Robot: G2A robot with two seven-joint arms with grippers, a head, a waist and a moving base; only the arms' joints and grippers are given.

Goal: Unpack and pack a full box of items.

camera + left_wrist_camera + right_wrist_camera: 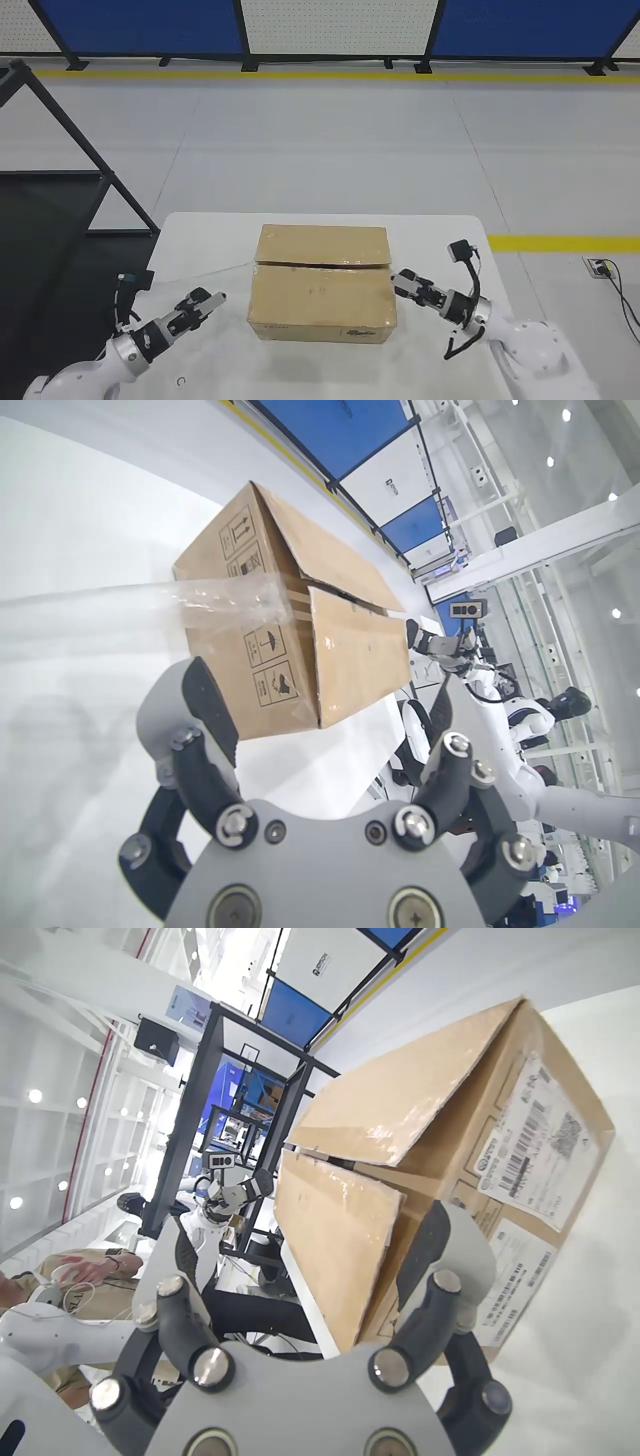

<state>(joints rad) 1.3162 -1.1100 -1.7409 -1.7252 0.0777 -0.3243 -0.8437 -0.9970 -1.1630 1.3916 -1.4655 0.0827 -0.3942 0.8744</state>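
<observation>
A brown cardboard box point(321, 283) stands in the middle of the white table point(210, 240), its two top flaps down but slit apart along the centre seam. A strip of clear tape point(150, 597) hangs off the box's point(300, 635) end and trails across the table. My left gripper point(205, 301) is open a short way off that end, nothing between its fingers point(207, 700). My right gripper point(403, 283) is open at the opposite end, its fingers astride the edge of the near top flap point(335, 1238). The box's point(450, 1118) labelled end faces it.
A black metal frame point(70, 170) stands off the table's left side. Blue and white partition panels point(330, 25) line the far floor, with a yellow floor line in front. Bare table lies in front of the box and to either side.
</observation>
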